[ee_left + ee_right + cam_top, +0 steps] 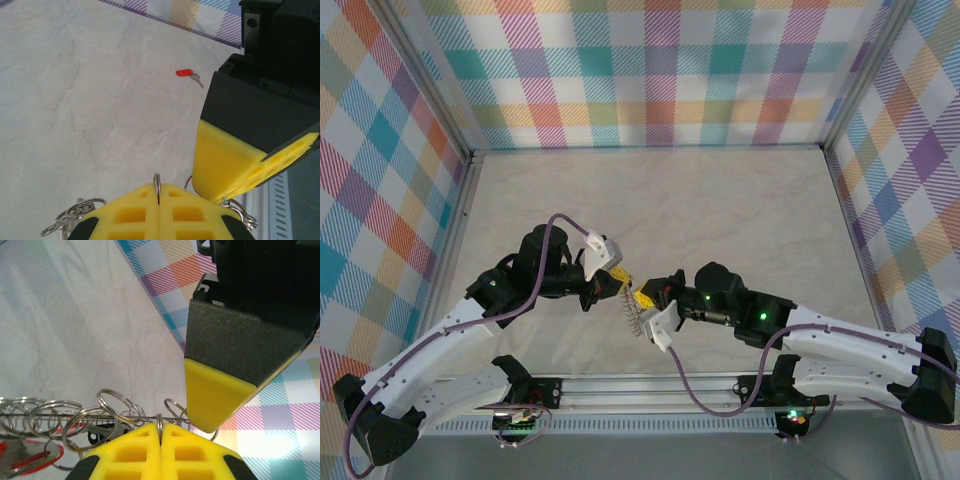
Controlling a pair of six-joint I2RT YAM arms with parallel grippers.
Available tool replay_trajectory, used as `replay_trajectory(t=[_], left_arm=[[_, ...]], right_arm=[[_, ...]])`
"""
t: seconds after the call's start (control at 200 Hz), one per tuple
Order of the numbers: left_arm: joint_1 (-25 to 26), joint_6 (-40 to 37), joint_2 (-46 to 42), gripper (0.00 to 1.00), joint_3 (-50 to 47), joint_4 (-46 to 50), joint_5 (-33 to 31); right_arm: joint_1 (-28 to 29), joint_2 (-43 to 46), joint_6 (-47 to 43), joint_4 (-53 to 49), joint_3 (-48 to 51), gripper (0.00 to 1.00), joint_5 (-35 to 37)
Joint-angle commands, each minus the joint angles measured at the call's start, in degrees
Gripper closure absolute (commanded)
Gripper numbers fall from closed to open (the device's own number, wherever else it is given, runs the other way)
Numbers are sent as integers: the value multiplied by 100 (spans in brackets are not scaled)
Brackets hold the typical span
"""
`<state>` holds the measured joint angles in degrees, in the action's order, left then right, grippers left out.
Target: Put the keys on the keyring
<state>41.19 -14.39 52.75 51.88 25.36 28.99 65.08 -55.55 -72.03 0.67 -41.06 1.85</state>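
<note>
Left jaws clamped on keyring, right jaws likewise, red-headed key well apart on table.

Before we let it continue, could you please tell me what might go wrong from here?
Both the left gripper and the right gripper pinch the keyring by thin wire at their very tips, so it may slip or twist. The two grippers sit very close, so a small move could knock them together. One red key lies on the table; fetching it means releasing one grip.
</note>
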Motion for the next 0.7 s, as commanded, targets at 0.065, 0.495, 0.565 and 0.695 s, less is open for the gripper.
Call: replay_trajectory(t=[0.065, 0.495, 0.565, 0.695], left_arm=[[62, -105, -211, 100, -51, -233, 110], [37, -409, -681, 65, -319, -271, -397], [33, -468, -794, 65, -418, -358, -282], [35, -732, -930, 65, -689, -573, 140]], right_arm=[[-146, 138, 842, 553, 179, 100, -319], [-941, 226, 2937, 1511, 734, 100, -1804], [-1110, 115, 3256, 1562, 744, 100, -2081], [-1414, -64, 3832, 1887, 805, 100, -2459]])
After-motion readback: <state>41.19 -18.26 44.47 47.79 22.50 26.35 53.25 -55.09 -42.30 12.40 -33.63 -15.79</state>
